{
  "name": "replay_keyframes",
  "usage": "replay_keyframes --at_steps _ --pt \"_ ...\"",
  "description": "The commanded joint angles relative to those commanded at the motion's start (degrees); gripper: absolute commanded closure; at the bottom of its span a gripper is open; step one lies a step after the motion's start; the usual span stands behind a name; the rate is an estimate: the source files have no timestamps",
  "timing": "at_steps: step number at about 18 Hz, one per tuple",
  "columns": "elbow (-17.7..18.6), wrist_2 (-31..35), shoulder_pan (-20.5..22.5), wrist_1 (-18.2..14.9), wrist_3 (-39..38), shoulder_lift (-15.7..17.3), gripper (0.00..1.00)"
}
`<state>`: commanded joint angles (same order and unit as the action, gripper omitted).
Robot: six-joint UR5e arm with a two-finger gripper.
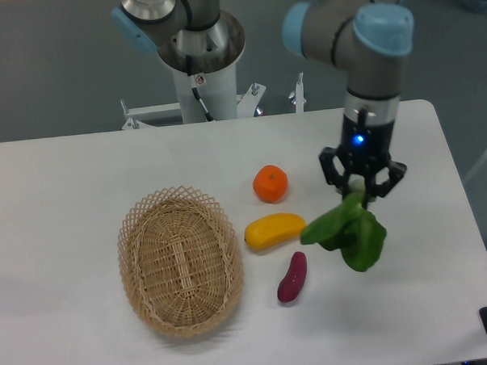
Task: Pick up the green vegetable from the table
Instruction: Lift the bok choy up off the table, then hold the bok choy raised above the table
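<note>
The green vegetable (347, 232) hangs in the air, its dark floppy leaves drooping over the white table (57, 182). My gripper (359, 195) is shut on its stalk end, which is mostly hidden between the fingers. The leaves dangle just right of the yellow fruit (275, 230) and above and to the right of the purple eggplant-shaped item (293, 277).
A woven wicker basket (181, 260) lies at the left centre. An orange (270, 184) sits behind the yellow fruit. The robot's base column (199, 63) stands at the table's far edge. The table's right edge is close to the arm.
</note>
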<state>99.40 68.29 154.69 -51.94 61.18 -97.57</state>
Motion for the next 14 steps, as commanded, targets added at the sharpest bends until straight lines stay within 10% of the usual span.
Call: replay_keyframes --at_steps 14 --pt "0.4 0.1 -0.8 -0.3 -0.7 0.4 0.69"
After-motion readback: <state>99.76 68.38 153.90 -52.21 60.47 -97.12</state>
